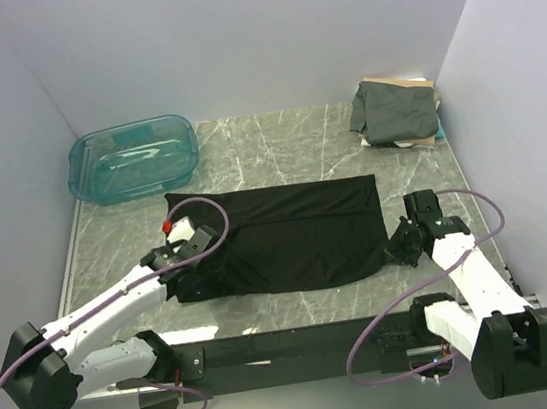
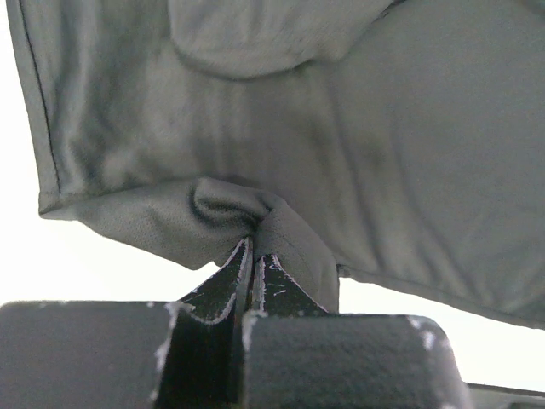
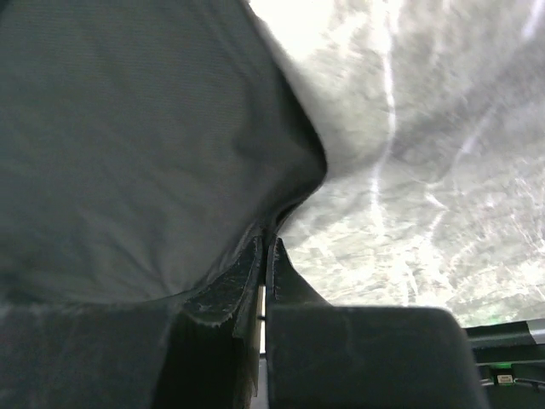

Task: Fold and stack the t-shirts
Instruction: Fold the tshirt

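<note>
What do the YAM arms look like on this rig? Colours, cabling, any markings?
Both the left arm and right arm have white links with black joint housings and black wrists. A purple cable loops along each. The left wrist carries a small red mark. Jaws are black, wedge-shaped, edges scuffed white.

The left arm (image 1: 115, 306) and right arm (image 1: 469, 274) are white with black joints. A purple cable (image 1: 197, 200) loops along each.
</note>
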Robot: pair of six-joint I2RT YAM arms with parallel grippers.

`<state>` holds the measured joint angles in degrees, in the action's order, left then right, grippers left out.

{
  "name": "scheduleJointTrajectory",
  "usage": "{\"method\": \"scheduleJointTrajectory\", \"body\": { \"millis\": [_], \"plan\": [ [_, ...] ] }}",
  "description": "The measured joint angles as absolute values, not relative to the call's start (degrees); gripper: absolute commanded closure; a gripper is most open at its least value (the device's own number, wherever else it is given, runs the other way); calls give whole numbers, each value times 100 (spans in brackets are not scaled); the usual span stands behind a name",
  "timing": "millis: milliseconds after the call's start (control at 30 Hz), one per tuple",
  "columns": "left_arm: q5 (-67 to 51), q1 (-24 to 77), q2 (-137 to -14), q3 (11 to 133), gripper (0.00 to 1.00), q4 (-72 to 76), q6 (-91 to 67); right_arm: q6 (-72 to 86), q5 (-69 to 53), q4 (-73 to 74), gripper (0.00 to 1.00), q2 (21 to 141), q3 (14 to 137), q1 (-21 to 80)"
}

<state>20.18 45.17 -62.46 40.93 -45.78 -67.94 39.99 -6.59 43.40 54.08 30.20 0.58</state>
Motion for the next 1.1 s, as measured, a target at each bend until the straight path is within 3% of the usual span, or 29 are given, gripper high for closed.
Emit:
{"method": "scheduleJointTrajectory", "body": {
  "millis": [500,1100],
  "plan": [
    [2281,4040,-6582,4982,99,-4698,-6361,3736,-880,4436,100,6178,4130,58],
    [2318,3135,-7859,5944,99,-4056,-5481,3879,-851,3769,100,6958,4762,58]
  ]
}}
